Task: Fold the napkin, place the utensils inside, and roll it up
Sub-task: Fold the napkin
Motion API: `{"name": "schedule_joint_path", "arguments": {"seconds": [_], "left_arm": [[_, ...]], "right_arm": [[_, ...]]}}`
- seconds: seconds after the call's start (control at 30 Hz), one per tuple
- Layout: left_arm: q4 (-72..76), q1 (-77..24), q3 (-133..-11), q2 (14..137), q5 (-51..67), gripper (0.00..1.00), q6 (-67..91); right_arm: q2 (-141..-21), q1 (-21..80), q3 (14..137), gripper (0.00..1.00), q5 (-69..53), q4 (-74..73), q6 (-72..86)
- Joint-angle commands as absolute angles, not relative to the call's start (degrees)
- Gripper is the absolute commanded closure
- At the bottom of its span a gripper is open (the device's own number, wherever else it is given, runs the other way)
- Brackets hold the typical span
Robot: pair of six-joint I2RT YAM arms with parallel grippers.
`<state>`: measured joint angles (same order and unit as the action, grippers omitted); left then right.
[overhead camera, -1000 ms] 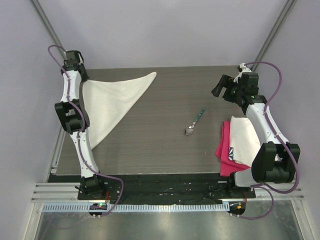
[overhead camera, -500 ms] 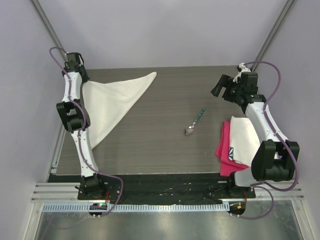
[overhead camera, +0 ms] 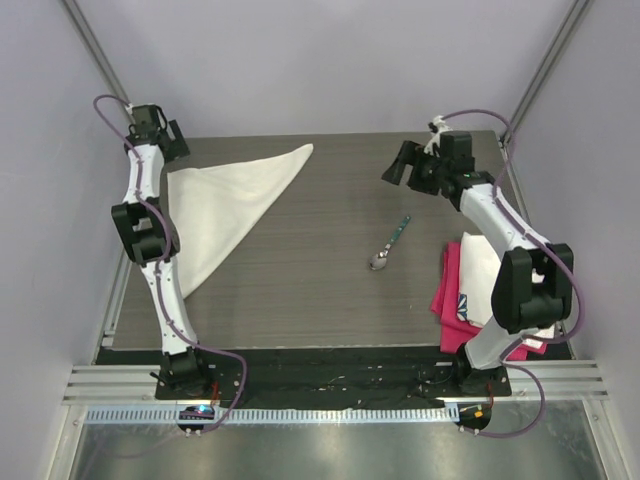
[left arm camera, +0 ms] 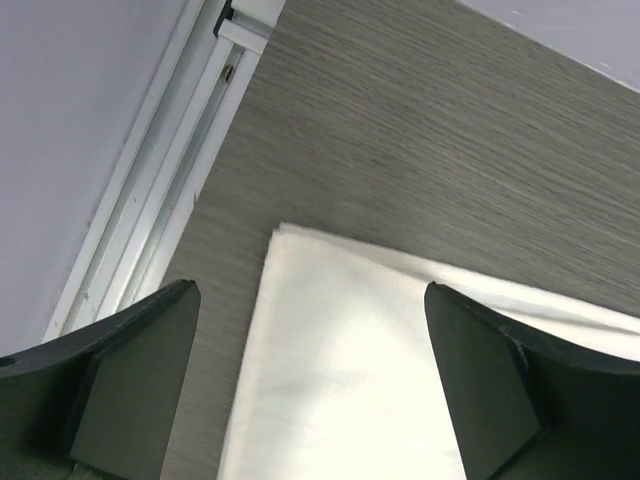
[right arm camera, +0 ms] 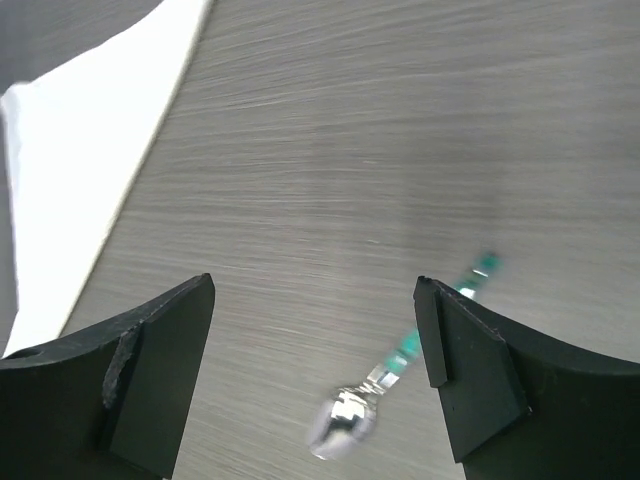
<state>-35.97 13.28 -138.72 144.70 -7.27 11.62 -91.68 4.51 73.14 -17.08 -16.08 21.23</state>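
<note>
- Spoon [overhead camera: 390,244] lies right of centre, well apart from the cloth, bowl nearest, teal handle angled far-right.
- Right gripper [right arm camera: 312,300], fingers spread, hovers just beyond it, much the nearer arm.
- Napkin [overhead camera: 225,200], folded triangular, lies far-left under the spread left gripper [left arm camera: 310,295].

Matt cream cloth napkin [overhead camera: 218,205], glossy metal spoon [overhead camera: 391,242], wood-grain table [overhead camera: 310,290]

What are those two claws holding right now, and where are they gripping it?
Nothing. The left gripper hangs open over a corner of the napkin; the right gripper hangs open above the table, with the spoon lying free below it.
</note>
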Motion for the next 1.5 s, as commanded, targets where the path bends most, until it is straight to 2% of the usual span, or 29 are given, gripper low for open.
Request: {"name": "schedule_joint_path", "arguments": {"seconds": [0.0, 0.2, 0.3, 0.53, 0.83, 1.03, 1.47], "left_arm": [[-28.0, 10.0, -128.7, 130.5, -7.4, 0.0, 17.7], [-12.8, 1.7, -96.6, 114.4, -6.6, 0.0, 31.4], [-8.1, -4.0, -86.8, 111.2, -4.9, 0.0, 33.7], [-4.1, -9.6, -80.3, 113.5, -2.4, 0.0, 36.2], [-0.2, -10.1, -71.4, 112.7, -0.4, 0.0, 37.5], [8.2, -12.7, -60.4, 110.5, 3.9, 0.0, 42.1], [14.2, -27.9, -37.5, 99.0, 3.7, 0.0, 46.9]], "right_arm": [[-97.5, 10.9, 79.8, 0.11, -18.6, -11.7, 23.6], [-105.5, 15.6, 85.7, 0.14, -22.4, -10.4, 25.5], [-106.9, 16.2, 86.2, 0.14, -23.3, -9.5, 25.8], [-109.3, 16.2, 84.4, 0.15, -24.2, -8.9, 26.0], [-107.8, 16.4, 79.2, 0.15, -23.6, -7.1, 26.6], [-109.5, 17.0, 79.6, 0.15, -23.5, -6.3, 27.4], [-115.4, 17.5, 80.0, 0.19, -19.0, -3.7, 30.3]]}}
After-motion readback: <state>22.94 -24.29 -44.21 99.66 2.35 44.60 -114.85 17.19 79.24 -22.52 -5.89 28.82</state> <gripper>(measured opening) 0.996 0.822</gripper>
